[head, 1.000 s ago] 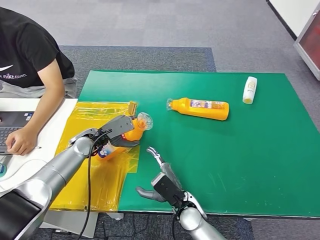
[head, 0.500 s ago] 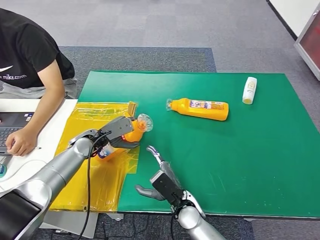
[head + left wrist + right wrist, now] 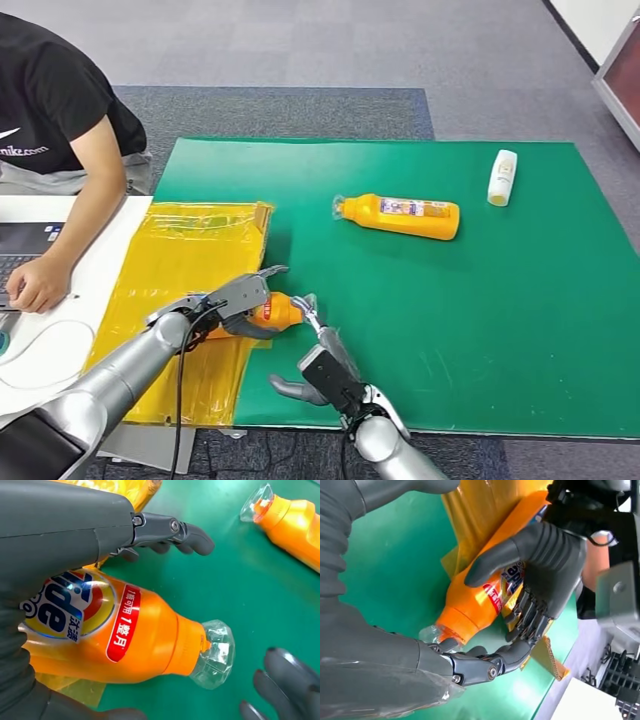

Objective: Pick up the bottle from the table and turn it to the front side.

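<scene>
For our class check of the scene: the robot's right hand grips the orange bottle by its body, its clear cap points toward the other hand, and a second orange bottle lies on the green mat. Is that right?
One detail is wrong: the left hand, not the right, grips the orange bottle, as the head view shows. The right hand is open beside the clear cap. The second orange bottle does lie on the green mat.

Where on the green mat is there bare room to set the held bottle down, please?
Bare mat lies between the lying orange bottle and the mat's near edge, and right of that toward the white bottle. It is crowded at the yellow sheet, where the left hand holds the bottle beside the right hand.
</scene>
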